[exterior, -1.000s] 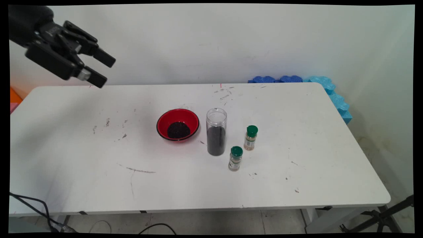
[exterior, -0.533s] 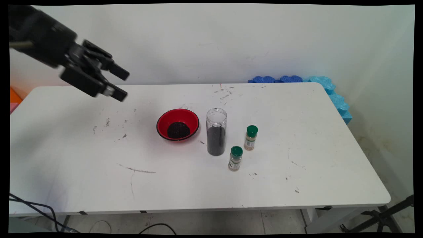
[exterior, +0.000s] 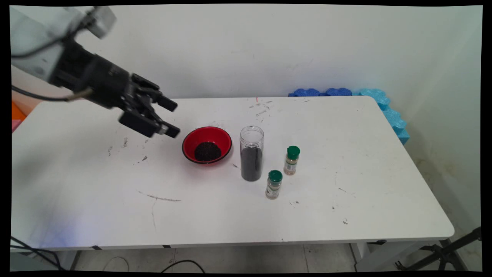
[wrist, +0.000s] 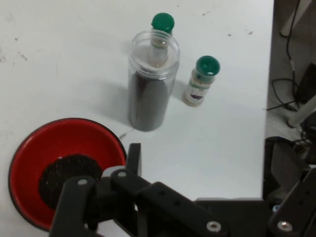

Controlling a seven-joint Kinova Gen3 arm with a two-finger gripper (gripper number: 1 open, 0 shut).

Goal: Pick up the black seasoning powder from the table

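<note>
My gripper hangs open and holds nothing, a little above the table just left of a red bowl that has dark grains in its bottom. Right of the bowl stands a clear lidless jar, about half full of dark grains. Two small spice bottles with green lids stand right of the jar. In the hand view the bowl lies at the lower left beside one fingertip. The jar and one spice bottle stand beyond; the other bottle shows behind the jar.
Blue foam pieces lie against the wall at the table's back right corner. An orange object sits off the left edge. Black cables and a dark stand leg are on the floor below the near edge.
The gripper has moved down and to the right, from high at the upper left to beside the red bowl. Its fingers stay open. Nothing on the table has moved.
</note>
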